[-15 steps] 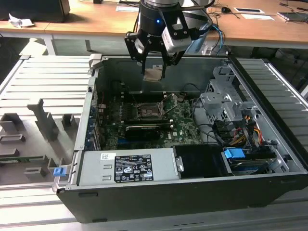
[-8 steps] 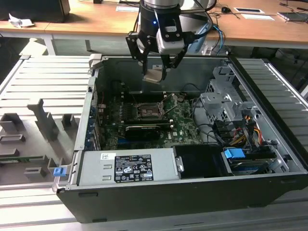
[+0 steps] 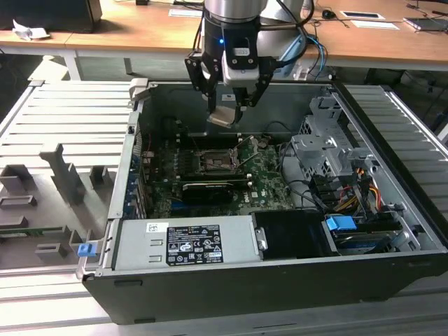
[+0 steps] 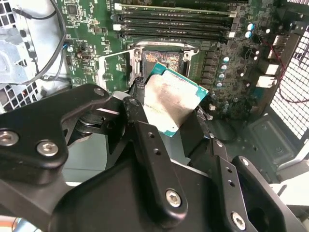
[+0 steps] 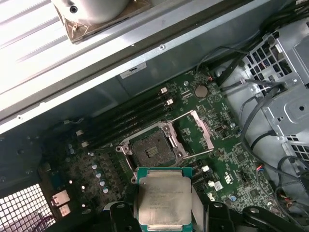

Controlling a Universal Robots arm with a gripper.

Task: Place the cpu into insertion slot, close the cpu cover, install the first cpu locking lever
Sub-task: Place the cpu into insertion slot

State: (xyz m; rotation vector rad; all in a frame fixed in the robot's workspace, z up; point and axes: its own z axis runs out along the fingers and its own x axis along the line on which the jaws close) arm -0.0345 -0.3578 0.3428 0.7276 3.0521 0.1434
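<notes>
Black finger links of the tool [image 4: 170,110] crowd the foreground in the second wrist view, drawn in to the width of the cpu [image 4: 169,96], which they grip by two opposite edges with its metal lid toward the camera. Held in the air at a tilt, the chip hangs well above the open insertion slot [image 5: 153,147], which lies bare beneath the tool and slightly ahead of it. Just beside the slot, the cpu cover [image 5: 206,131] stands open, with nothing seated under it. Beyond the tool run the memory slots [image 4: 174,21], then the case wall [image 3: 175,105]. The tilt looks like the main hazard: a chip lowered askew, or slipping in so narrow a hold, could bend the slot's contacts or land off its keyed corners.
</notes>
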